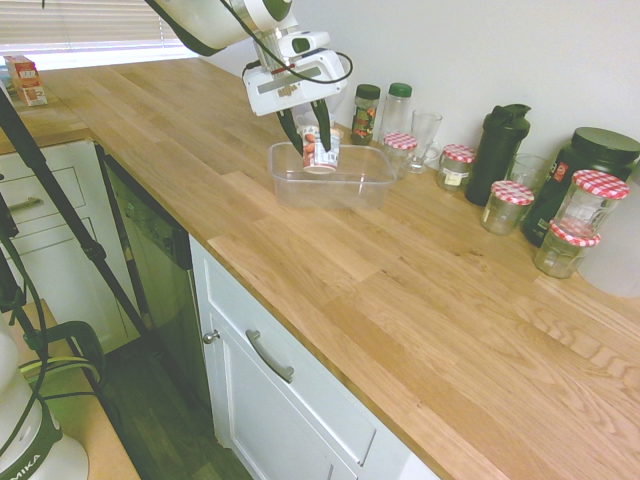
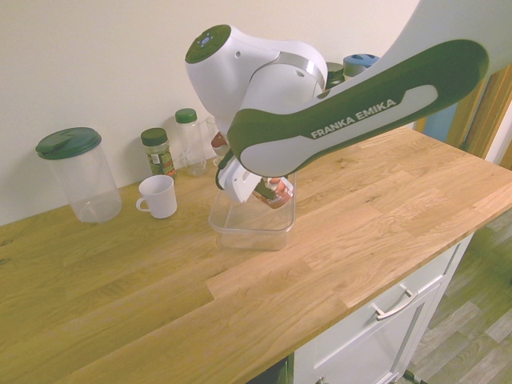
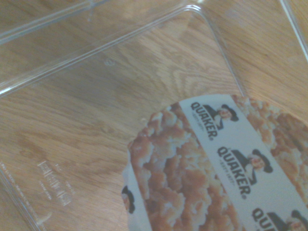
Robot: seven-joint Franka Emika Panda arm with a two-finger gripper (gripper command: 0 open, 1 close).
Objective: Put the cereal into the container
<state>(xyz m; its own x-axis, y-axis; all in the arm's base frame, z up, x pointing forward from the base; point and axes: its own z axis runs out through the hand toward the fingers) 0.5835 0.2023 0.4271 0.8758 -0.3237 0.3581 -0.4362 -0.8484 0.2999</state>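
The cereal was a small white cup with a wide foil lid showing brownish-pink oat clusters. It hung slightly tilted just over the open container, a clear shallow tub with rounded corners on the wooden worktop. The pincer was pinching the cup between its dark fingers.

In the wrist view the lid filled the lower corner, and a pale band across it repeated the word "QUAKER" with the hatted man's portrait. Beneath it showed the tub's clear floor, with faint moulded marks too blurred to read. The arm in the second exterior view carried "FRANKA EMIKA" in white letters.

Only the second exterior view showed a white mug and a clear pitcher with a green lid near the wall. Only the first showed jars with red-checked lids and a black shaker bottle beyond the tub.
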